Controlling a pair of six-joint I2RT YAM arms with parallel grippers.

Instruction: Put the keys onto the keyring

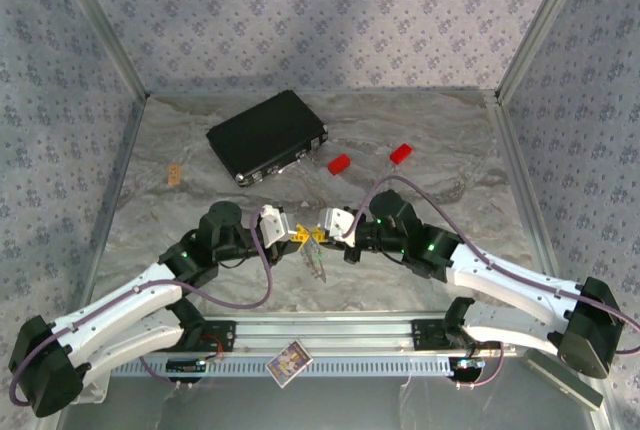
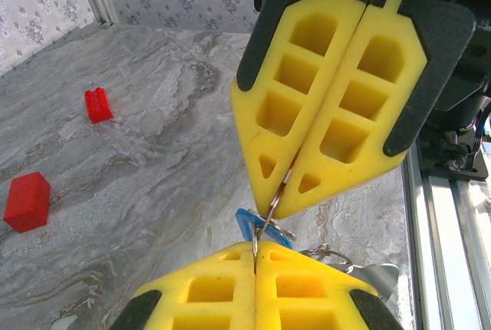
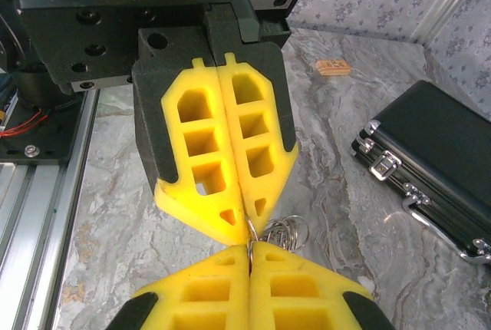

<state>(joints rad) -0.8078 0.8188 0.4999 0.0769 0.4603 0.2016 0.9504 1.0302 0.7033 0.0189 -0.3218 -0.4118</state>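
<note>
Evidently the left hand (image 2: 255, 249) and right hand (image 2: 285, 190) meet tip to tip above the surface (image 2: 153, 153), each pinched shut on the keyring (image 2: 270, 203) spanning between them, while the blue-headed key (image 2: 247, 225) dangles just beneath, equally near both.

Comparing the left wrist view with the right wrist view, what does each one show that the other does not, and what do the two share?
Left wrist, not right wrist: one red block, a second red block, and a blue key head hanging by the keyring.
Right wrist, not left wrist: the black case with metal latches, and a small tan piece farther back.
Shared: the marbled table, and the left gripper and right gripper shut, meeting tip to tip, both seemingly pinching the thin metal keyring.
</note>
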